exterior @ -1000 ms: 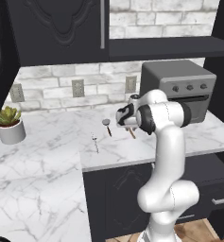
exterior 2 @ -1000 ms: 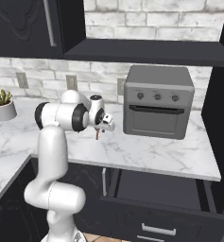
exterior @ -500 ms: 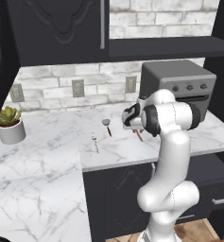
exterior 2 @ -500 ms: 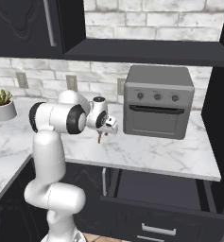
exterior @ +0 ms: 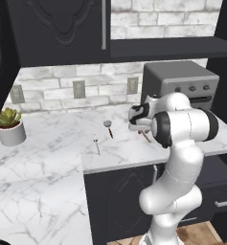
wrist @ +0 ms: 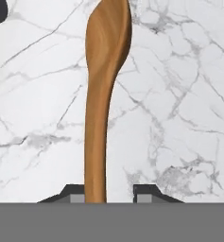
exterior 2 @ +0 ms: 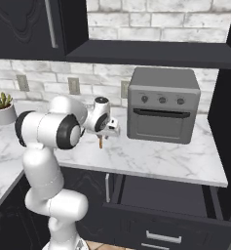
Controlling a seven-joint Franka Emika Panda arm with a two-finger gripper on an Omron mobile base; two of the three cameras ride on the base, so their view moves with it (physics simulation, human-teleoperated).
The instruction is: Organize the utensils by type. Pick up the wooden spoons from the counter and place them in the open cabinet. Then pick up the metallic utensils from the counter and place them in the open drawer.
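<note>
An orange-brown wooden spoon (wrist: 101,94) lies roughly level in my gripper (wrist: 111,194), held partway along its handle, over the white marble counter (wrist: 179,118). The gripper (exterior 2: 106,133) is shut on the spoon (exterior 2: 101,142) just above the counter, left of the oven. In the left base view the gripper (exterior: 140,127) carries the spoon (exterior: 146,136) to the right of a small grey-headed ladle (exterior: 107,126) and a thin silver utensil (exterior: 96,142), both lying on the counter (exterior: 48,162). The open drawer (exterior 2: 161,195) sticks out below the counter at the right. A black wall cabinet (exterior: 62,28) hangs above.
A grey toaster oven (exterior 2: 163,105) stands at the back right of the counter, close to the gripper. A potted plant (exterior: 9,125) sits at the far left. A dark open shelf (exterior 2: 146,53) runs above the oven. Wall sockets line the brick backsplash.
The arm has swung a little to the right, toward the oven, carrying the wooden spoon with it. The ladle and the silver utensil have stayed where they were.
</note>
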